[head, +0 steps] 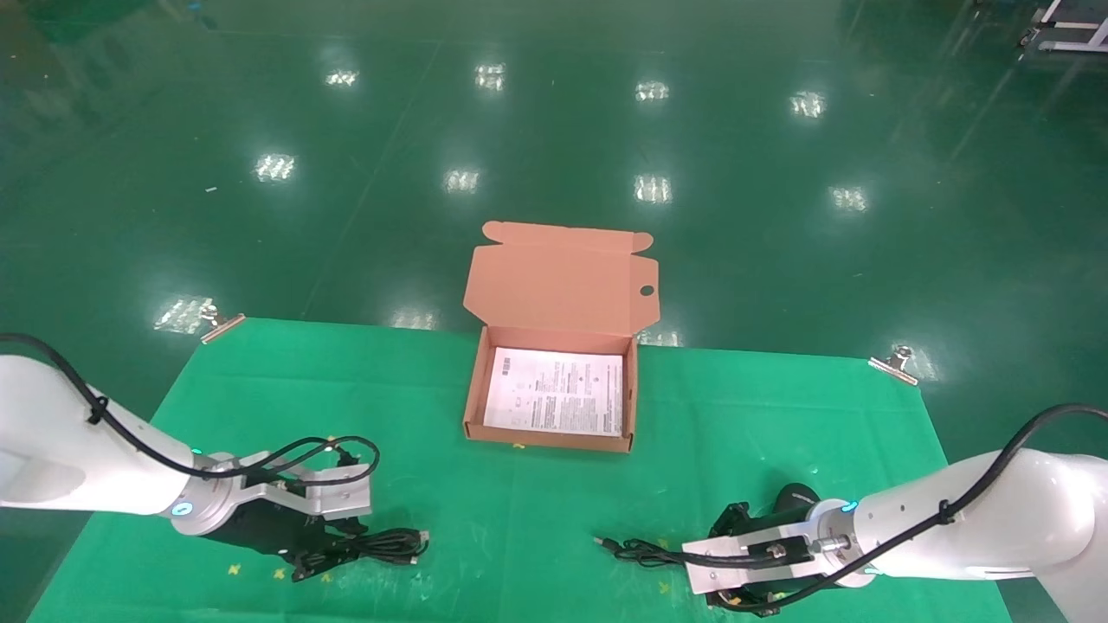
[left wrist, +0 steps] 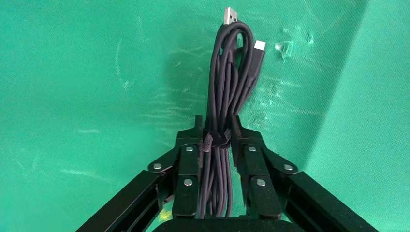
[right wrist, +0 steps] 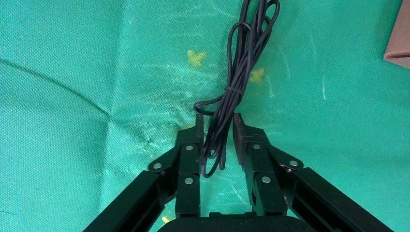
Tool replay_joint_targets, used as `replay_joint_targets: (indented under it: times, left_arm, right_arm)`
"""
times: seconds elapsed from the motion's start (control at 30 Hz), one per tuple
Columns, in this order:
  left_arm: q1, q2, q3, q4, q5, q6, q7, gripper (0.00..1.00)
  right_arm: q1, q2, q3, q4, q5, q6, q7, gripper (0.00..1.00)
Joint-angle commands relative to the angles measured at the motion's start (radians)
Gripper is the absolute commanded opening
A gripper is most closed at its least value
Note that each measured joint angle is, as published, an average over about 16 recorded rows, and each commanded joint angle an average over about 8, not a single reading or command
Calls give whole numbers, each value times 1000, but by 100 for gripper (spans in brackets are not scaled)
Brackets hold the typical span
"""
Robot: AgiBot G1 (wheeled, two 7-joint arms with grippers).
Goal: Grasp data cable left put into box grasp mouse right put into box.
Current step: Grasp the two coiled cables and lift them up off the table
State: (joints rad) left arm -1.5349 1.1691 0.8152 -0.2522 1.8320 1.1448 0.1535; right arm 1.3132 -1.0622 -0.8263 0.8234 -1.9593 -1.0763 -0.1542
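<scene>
Green cloth [head: 554, 510] covers my table, glossy green floor [head: 554, 130] beyond. My left gripper [left wrist: 215, 128] is closing on the black bundled data cable [left wrist: 229, 96], low on the near-left cloth. My right gripper [right wrist: 216, 126] straddles the mouse's cord [right wrist: 237, 82], fingers apart. Orange box [head: 551, 437] sits open mid-table.

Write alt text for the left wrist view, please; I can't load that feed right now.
The left gripper has its black fingers closing on the data cable, a dark bundle bound by a small strap, lying on green cloth. The bundle runs away from the gripper, ending in a silver USB plug and a second, smaller plug.
</scene>
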Motion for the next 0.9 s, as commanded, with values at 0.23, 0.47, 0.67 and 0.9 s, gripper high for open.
replay_joint_targets:
  times: [0.23, 0.47, 0.67, 0.9]
  left_arm:
    - [0, 0, 0, -1, 0, 0, 0, 0]
    - [-16, -8, 0, -17, 4, -6, 2, 0]
    - [-72, -47, -6, -106, 9, -8, -7, 0]
    - [-135, -105, -16, -305, 28, -26, -66, 0]
  right_arm:
    - [0, 1, 0, 0, 0, -1, 1, 0]
    - [22, 46, 32, 27, 29, -7, 44, 0]
    - [75, 136, 101, 133, 67, 9, 129, 0]
    - [176, 144, 156, 222, 71, 54, 194, 0]
